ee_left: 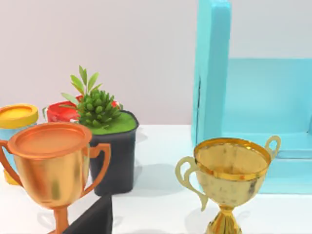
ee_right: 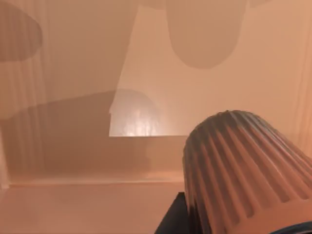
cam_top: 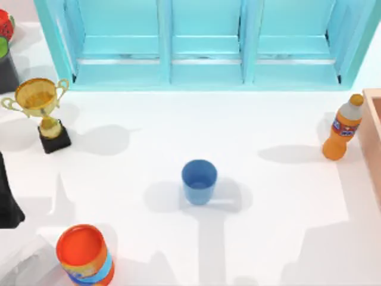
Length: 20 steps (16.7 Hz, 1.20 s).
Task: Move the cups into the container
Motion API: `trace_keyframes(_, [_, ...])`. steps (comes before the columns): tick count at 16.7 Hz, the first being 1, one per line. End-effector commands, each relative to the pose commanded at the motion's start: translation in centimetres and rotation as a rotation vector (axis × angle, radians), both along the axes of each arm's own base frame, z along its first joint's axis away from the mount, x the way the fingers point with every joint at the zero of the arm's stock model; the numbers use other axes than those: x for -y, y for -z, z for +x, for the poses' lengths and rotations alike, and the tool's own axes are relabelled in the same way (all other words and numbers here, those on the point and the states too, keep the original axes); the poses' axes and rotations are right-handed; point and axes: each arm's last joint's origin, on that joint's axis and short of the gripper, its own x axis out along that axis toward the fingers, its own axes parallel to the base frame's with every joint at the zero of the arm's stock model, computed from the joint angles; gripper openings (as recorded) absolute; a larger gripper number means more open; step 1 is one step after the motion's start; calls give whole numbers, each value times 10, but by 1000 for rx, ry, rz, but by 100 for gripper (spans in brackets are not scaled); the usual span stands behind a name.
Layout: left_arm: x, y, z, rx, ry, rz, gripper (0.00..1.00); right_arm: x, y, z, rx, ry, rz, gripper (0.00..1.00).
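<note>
A plain light blue cup [cam_top: 199,180] stands upright in the middle of the table, with no gripper near it. The dark brown cup [ee_right: 243,170], with ribbed pinkish-brown sides, hangs close under the right wrist camera, its base pointing down at the peach floor of the container [ee_right: 73,146]. My right gripper [ee_right: 173,219] is shut on it, and just a dark piece of the gripper shows beside the cup. The container's wall [cam_top: 375,128] shows at the table's right edge. My left arm [cam_top: 7,199] is parked at the left edge.
An orange soda bottle [cam_top: 343,128] stands just left of the container. A gold trophy [cam_top: 38,101] is at the left, and an orange-red canister [cam_top: 83,253] at the front left. A turquoise cabinet [cam_top: 202,42] lines the back. A potted plant [ee_left: 105,131] and a copper trophy [ee_left: 51,165] stand nearby.
</note>
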Motion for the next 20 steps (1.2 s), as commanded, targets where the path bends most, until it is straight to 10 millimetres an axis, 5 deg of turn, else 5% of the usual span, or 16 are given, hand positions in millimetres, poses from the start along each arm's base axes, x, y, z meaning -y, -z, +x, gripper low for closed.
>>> trace_keyframes(6, [0, 0, 0, 0, 0, 0, 100, 0, 0, 0, 0, 0, 0, 98])
trace_keyframes(16, [0, 0, 0, 0, 0, 0, 100, 0, -1, 0, 0, -1, 0, 100])
trace_keyframes(20, [0, 0, 0, 0, 0, 0, 100, 2, -24, 4, -7, 0, 5, 100])
